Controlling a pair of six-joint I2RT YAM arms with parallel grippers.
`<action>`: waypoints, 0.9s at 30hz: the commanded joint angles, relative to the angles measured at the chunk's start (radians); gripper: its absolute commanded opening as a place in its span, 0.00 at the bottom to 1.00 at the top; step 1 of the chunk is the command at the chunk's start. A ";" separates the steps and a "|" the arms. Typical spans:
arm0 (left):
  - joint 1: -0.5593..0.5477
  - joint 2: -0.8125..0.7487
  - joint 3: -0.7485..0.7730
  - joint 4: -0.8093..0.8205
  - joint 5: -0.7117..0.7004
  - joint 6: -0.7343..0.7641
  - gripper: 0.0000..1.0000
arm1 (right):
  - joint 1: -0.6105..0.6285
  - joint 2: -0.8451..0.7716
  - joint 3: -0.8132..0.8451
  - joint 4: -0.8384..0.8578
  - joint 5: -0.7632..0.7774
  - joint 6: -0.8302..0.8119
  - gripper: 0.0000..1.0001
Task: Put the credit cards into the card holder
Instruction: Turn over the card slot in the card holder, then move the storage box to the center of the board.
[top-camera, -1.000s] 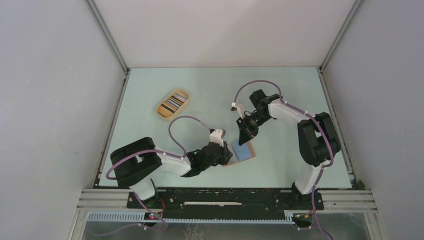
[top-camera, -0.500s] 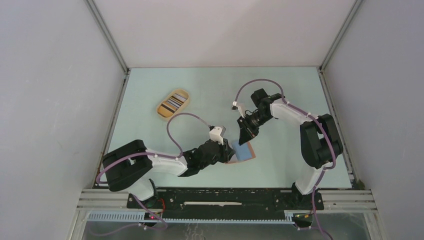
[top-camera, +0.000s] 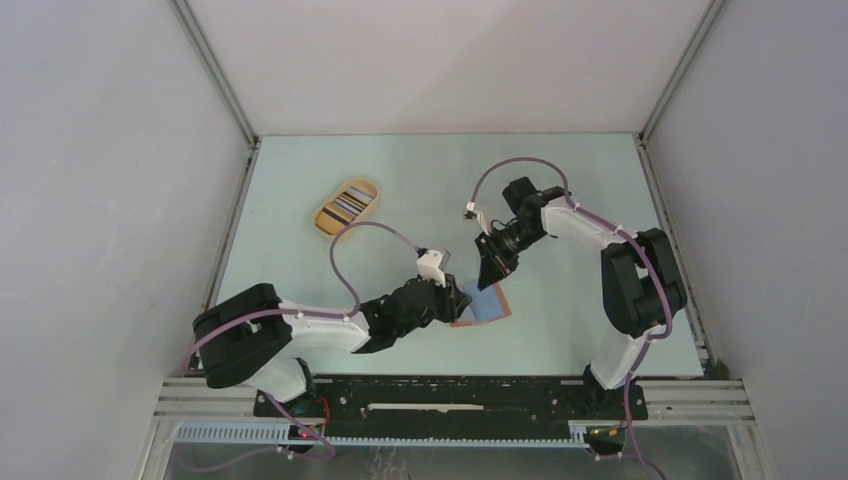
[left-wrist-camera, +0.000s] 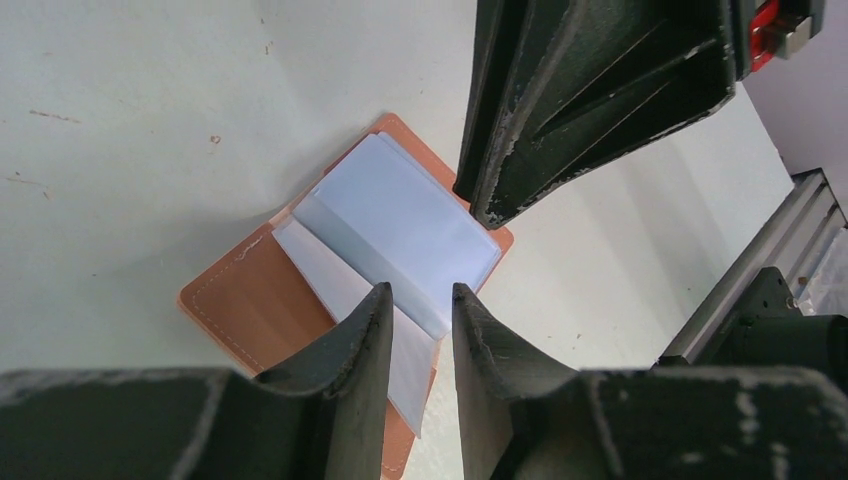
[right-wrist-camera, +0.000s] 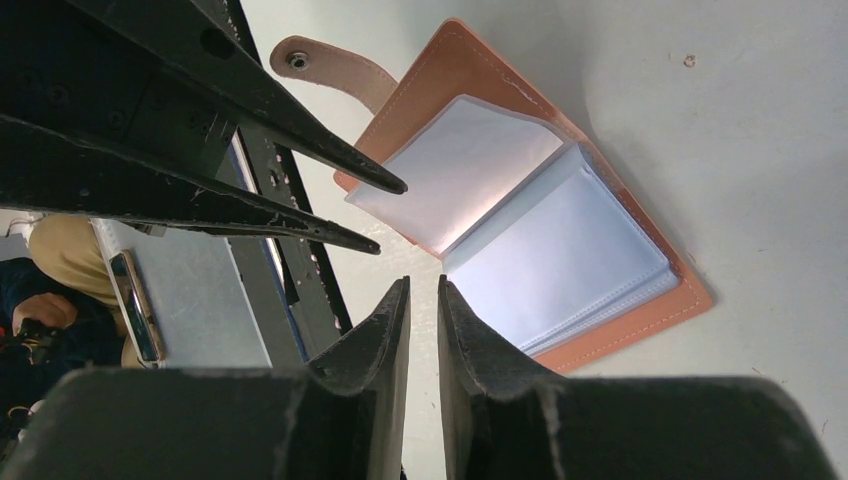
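Note:
The card holder (top-camera: 488, 306) lies open on the table, reddish-brown leather (left-wrist-camera: 245, 310) with clear sleeves (left-wrist-camera: 400, 215) and a snap tab (right-wrist-camera: 320, 65). One sleeve (right-wrist-camera: 460, 170) stands lifted from the stack. My left gripper (top-camera: 462, 298) sits low at the holder's near-left edge. Its jaws (left-wrist-camera: 422, 292) are slightly apart, with the sleeve's edge showing in the gap. My right gripper (top-camera: 491, 276) hovers over the holder's far side. Its fingers (right-wrist-camera: 423, 282) are narrowly apart with nothing between them. The credit cards (top-camera: 349, 203) lie in the tray at the back left.
The oval tan tray (top-camera: 328, 226) sits at the back left, well away from both arms. The metal frame rail (left-wrist-camera: 760, 260) runs along the table's near edge, in front of the holder. White walls close in the table.
My left gripper's jaws have widened a little, and the gripper has risen. The right arm has hardly moved.

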 joint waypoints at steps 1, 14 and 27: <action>0.007 -0.046 0.011 0.003 0.003 0.040 0.33 | -0.004 -0.056 0.016 -0.010 -0.026 -0.019 0.24; 0.008 -0.085 0.002 -0.011 -0.015 0.059 0.33 | -0.004 -0.054 0.017 -0.011 -0.027 -0.019 0.24; 0.038 -0.136 -0.070 0.206 0.025 0.058 0.33 | -0.005 -0.070 0.016 -0.009 -0.025 -0.017 0.24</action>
